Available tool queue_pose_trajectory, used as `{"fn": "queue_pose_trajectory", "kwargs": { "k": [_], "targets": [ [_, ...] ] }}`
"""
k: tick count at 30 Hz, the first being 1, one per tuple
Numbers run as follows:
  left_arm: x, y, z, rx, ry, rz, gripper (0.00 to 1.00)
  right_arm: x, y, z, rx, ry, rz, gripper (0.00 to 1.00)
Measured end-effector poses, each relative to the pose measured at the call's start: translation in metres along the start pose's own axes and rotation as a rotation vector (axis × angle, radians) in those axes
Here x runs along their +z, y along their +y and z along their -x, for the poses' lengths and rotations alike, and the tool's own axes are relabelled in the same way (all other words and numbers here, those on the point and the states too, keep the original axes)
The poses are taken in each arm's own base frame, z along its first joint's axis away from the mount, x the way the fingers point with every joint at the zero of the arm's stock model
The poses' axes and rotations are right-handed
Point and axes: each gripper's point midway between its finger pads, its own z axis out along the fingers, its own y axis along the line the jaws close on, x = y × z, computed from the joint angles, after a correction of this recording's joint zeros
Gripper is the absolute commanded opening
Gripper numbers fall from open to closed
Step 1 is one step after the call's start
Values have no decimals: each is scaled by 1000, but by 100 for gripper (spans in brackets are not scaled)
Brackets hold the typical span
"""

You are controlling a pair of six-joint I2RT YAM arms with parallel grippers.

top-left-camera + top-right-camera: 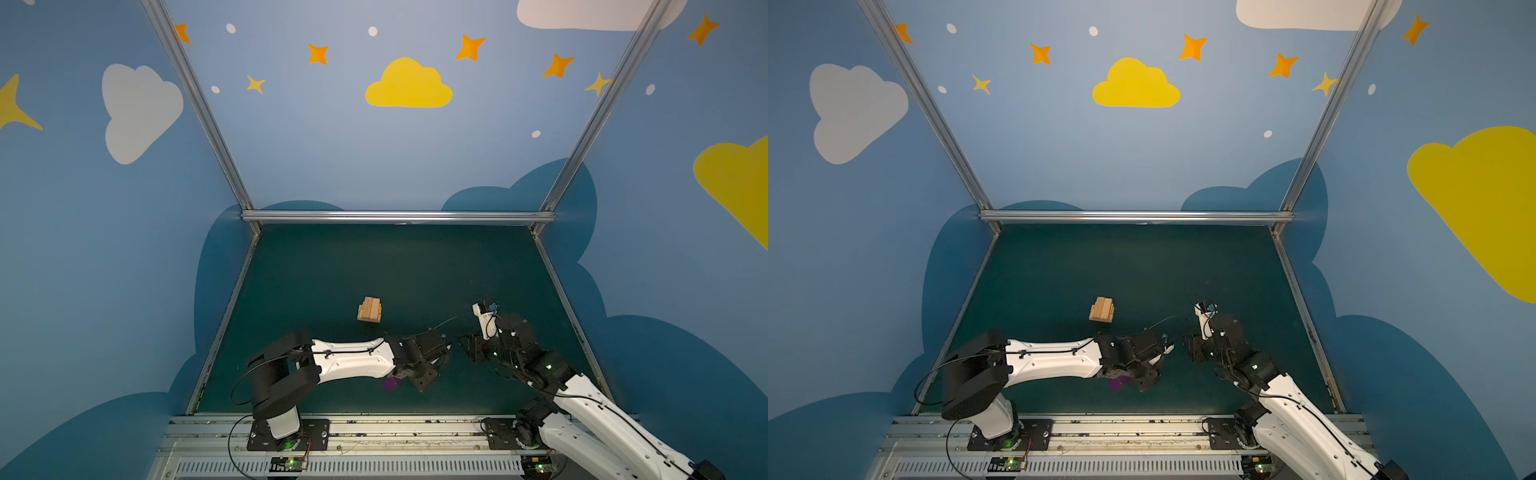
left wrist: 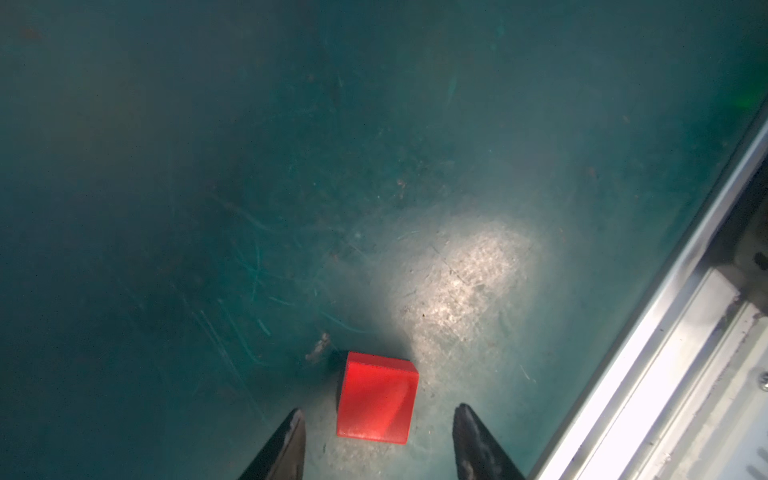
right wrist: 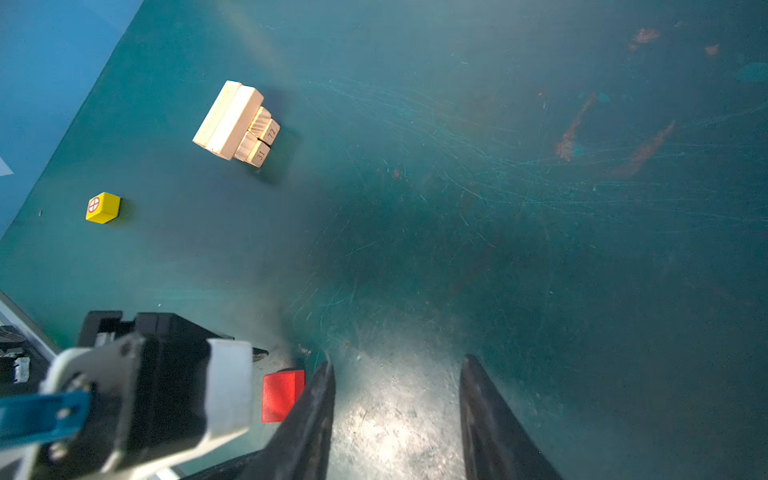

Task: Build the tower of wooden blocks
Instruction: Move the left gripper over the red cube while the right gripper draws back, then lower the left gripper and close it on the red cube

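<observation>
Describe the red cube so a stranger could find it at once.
Start at the dark green table, in the half nearer the front rail. There, between the spread fingers of the left hand, sits the red cube. It is the only red piece, unlike the yellow cube and tan tower.

You are looking at blue walls (image 1: pixel 316 158) carrying painted stars and a yellow cloud (image 1: pixel 409 85), aluminium posts (image 1: pixel 201 108) framing them, and a scratched dark green table mat (image 1: pixel 395 266) catching a pale glare patch (image 2: pixel 469 270).
</observation>
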Motion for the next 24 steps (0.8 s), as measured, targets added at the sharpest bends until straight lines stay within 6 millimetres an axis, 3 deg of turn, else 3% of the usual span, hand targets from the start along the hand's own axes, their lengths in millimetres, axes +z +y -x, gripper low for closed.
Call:
{"fn": "queue_pose_trajectory", "kwargs": {
  "k": [24],
  "targets": [
    [6, 5, -4, -8, 43, 16, 45, 0, -5, 0, 5, -12, -23, 45]
  ]
}}
